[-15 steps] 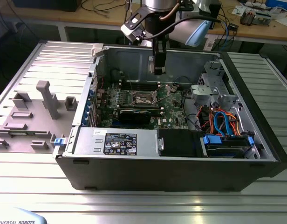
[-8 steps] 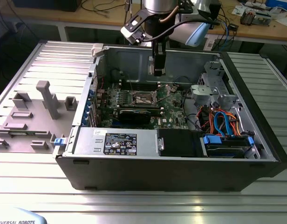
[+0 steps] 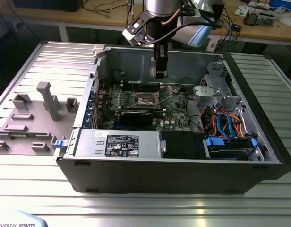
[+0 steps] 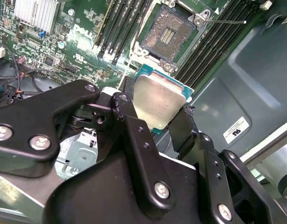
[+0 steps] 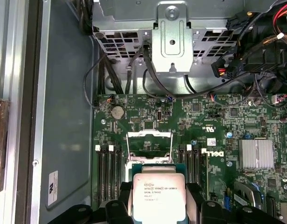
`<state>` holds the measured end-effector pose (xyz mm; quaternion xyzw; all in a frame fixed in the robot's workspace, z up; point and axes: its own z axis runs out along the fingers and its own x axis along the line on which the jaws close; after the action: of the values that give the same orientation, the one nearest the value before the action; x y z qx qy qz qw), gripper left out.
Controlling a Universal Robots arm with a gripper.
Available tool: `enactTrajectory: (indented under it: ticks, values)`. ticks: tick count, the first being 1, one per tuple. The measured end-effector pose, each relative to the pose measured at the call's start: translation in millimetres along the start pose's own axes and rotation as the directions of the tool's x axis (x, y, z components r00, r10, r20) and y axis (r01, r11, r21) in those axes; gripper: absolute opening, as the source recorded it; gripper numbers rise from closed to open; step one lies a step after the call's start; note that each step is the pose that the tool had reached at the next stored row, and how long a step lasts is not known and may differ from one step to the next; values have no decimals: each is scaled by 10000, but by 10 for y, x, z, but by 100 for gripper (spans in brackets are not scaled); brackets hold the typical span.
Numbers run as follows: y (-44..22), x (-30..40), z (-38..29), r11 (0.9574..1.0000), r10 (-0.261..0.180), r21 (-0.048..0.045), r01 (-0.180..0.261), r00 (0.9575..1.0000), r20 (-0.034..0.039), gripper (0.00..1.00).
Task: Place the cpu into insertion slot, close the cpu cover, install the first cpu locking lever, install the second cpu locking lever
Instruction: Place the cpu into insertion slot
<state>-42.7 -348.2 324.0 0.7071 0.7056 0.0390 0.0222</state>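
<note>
Ribbed aluminium tabletop (image 3: 145,208) carries a black and grey computer case (image 3: 183,175) that lies on its side with the panel off. A grey plastic fixture plate (image 3: 37,109) lies beside it on the exterior view's left, and a wooden bench strewn with cables runs behind. Inside the case a green motherboard (image 5: 199,126) lies flat. It holds a long black graphics card (image 3: 136,116), a silver finned heatsink (image 5: 256,153) and rows of narrow black memory slots (image 4: 122,28).

The arm reaches down into the case, and its black gripper (image 3: 159,74) hangs above the board without touching it. In both wrist views its 2 black fingers (image 4: 122,109) are closed against 2 opposite edges of the cpu (image 4: 157,100), a small flat square chip with a shiny silver-grey metal top and a green rim. The chip is held in the air, metal top towards the cameras, near the insertion slot (image 4: 167,33) but apart from it. That small square dark socket with a silver rim sits open, its contact field bare. In the first wrist view the cpu cover (image 5: 149,136), a thin silver frame plate with a square window, stands raised just beyond the chip. A thin silver wire lever (image 4: 225,21) juts out beside the socket.
</note>
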Motion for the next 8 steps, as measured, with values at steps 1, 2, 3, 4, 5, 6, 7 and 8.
enactTrajectory:
  ticks: [1, 2, 3, 4, 5, 6, 7, 8]
  values:
    - [-1, 0, 3, 10000, 1, 1, -1, 10000, -3, 54]
    - [-1, -1, 4, 10000, 1, 1, -1, 10000, -6, 54]
    - [-1, 0, 8, 10000, 3, 1, -3, 10000, -16, 54]
    - [-1, 0, 12, 10000, 3, -1, -3, 10000, -26, 54]
    - [-4, -1, 47, 10000, 3, 0, -3, 10000, -30, 54]
    - [-6, -2, 72, 10000, 3, 1, -3, 10000, -29, 54]
    - [-8, -2, 97, 10000, 3, 0, -3, 10000, -31, 54]
    - [-10, -3, 119, 10000, 3, 0, -3, 10000, -33, 54]
